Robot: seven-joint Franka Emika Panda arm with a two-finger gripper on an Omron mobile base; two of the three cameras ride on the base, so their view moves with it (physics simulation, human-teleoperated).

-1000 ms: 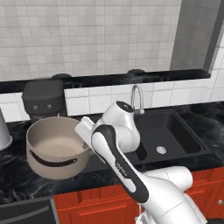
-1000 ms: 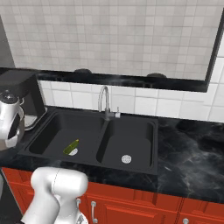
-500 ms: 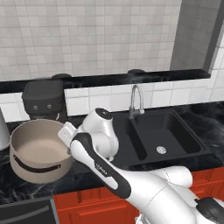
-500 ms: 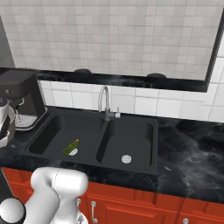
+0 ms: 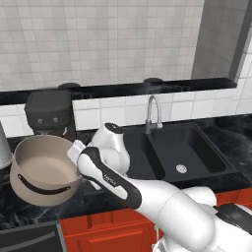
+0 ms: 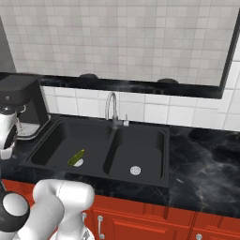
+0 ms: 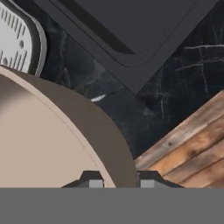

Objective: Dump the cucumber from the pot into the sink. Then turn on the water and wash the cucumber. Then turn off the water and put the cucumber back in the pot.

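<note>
Gripping the pot [image 5: 43,170] by its rim, the gripper [image 7: 117,180] had narrow jaws astride the wall, while the cucumber [image 6: 76,157] lay in the sink's [image 6: 61,136] left basin. A thin rim hold could slip, dropping the pot.

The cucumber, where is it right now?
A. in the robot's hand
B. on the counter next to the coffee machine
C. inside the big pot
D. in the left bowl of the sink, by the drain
D: the cucumber lies on the floor of the sink's left basin by its drain, while the pot looks empty.
</note>
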